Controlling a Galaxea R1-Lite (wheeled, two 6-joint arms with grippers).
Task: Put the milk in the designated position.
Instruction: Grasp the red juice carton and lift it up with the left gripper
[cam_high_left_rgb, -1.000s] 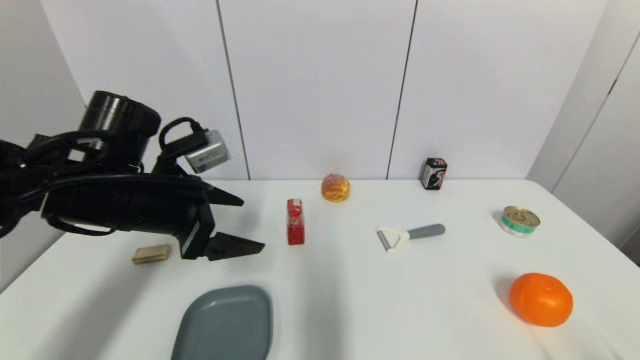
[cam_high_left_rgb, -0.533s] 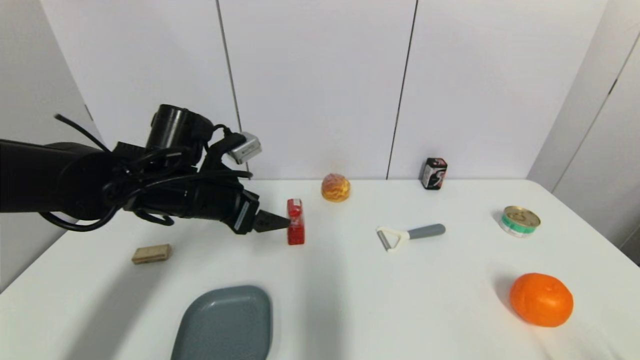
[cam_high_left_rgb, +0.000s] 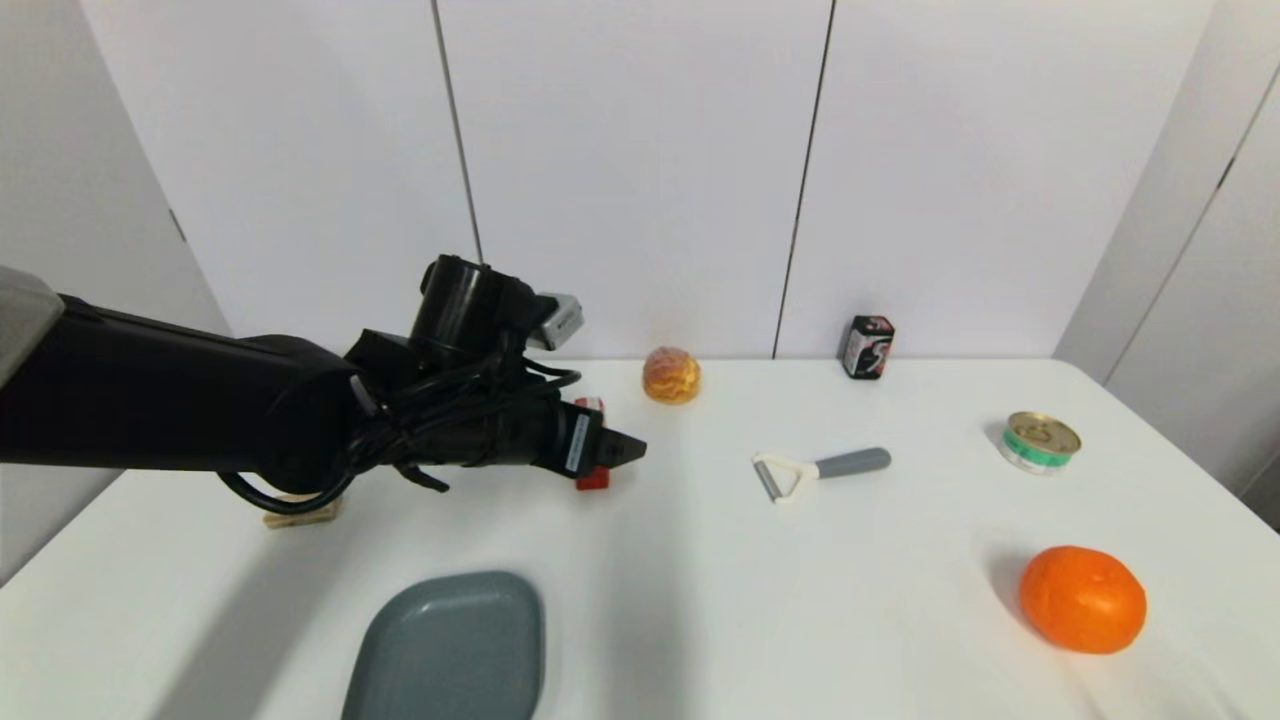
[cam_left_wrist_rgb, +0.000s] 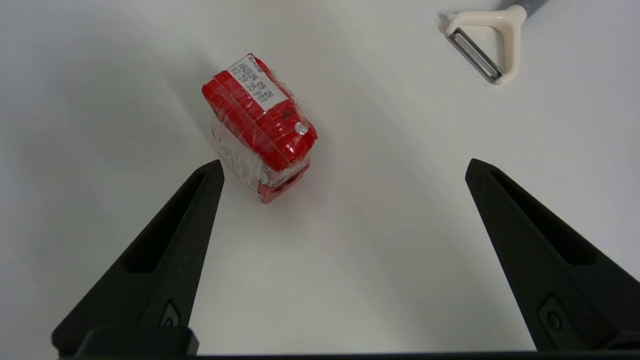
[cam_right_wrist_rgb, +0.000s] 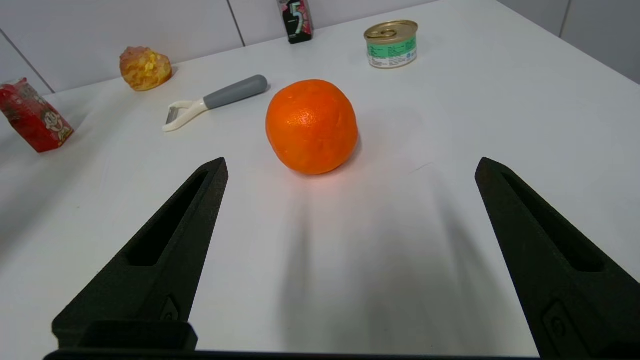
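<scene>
White table (cam_high_left_rgb: 700, 560) is carrying the milk (cam_left_wrist_rgb: 260, 127), standing ungrasped. Left gripper (cam_left_wrist_rgb: 342, 167) is hovering above it, fingers spread wide; grasp and placement are remaining. Right gripper (cam_right_wrist_rgb: 350, 167) is idling with fingers spread.

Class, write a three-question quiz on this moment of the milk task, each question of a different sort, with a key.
1. True or false: the left gripper is shut on the milk.
2. Which lies nearest the right gripper: A can, B orange, C peeler?
3. Fill in: the milk stands on the white ____.

Key: 1 false, its fingers are spread above the carton; 2 B; 3 table.
</scene>
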